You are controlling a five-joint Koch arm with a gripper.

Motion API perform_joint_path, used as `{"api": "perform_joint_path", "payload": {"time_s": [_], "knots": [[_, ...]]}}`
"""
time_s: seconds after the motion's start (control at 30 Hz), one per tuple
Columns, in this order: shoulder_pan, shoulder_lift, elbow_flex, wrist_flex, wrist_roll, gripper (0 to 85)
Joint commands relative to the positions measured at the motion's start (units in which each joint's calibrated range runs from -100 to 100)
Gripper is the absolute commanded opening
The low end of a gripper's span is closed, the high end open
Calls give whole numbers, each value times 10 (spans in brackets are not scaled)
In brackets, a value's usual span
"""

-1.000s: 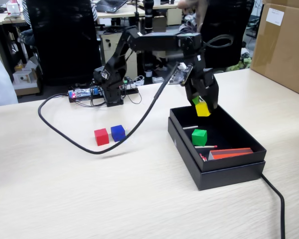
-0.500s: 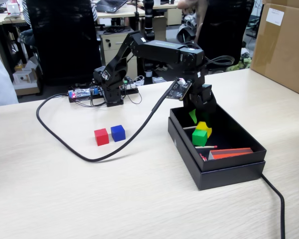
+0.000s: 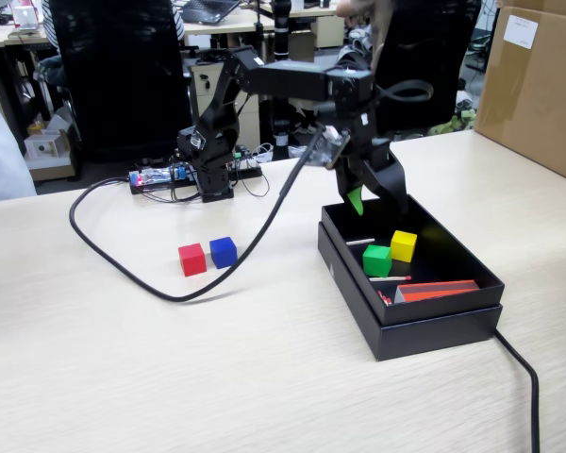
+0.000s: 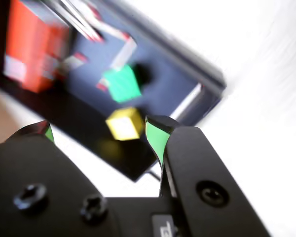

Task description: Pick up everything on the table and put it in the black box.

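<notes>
Gripper (image 3: 370,200) hanging above the far end of the black box (image 3: 424,326), jaws spread apart with nothing between them; green pads plain in the wrist view (image 4: 99,134), well apart. Yellow cube (image 3: 404,245) lying on the box floor, just beside the green cube (image 3: 377,260), the two close enough that touching or not is hard to judge from the fixed view; in the blurred wrist view a small gap seems to show between yellow (image 4: 124,123) and green (image 4: 122,84). Also in the box, an orange-red flat item (image 3: 436,290) near the front wall and a few thin sticks, too small to identify. Red cube (image 3: 192,259) and blue cube (image 3: 224,251) side by side on the table (image 3: 170,377), well apart from the box, near the curve of a thick black cable (image 3: 132,274). Tall brown carton (image 3: 538,85) at the right edge.
</notes>
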Motion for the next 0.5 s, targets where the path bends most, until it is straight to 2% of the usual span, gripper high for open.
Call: {"api": "perform_joint_path", "payload": {"time_s": [0.0, 0.1, 0.17, 0.2, 0.47], "knots": [[-29, -167, -12, -2, -21, 414], [-60, -258, -86, -2, -35, 463], [-82, -310, -141, -2, -48, 467], [-105, -350, -191, -1, -62, 484], [-180, -427, -344, -1, -97, 477]]}}
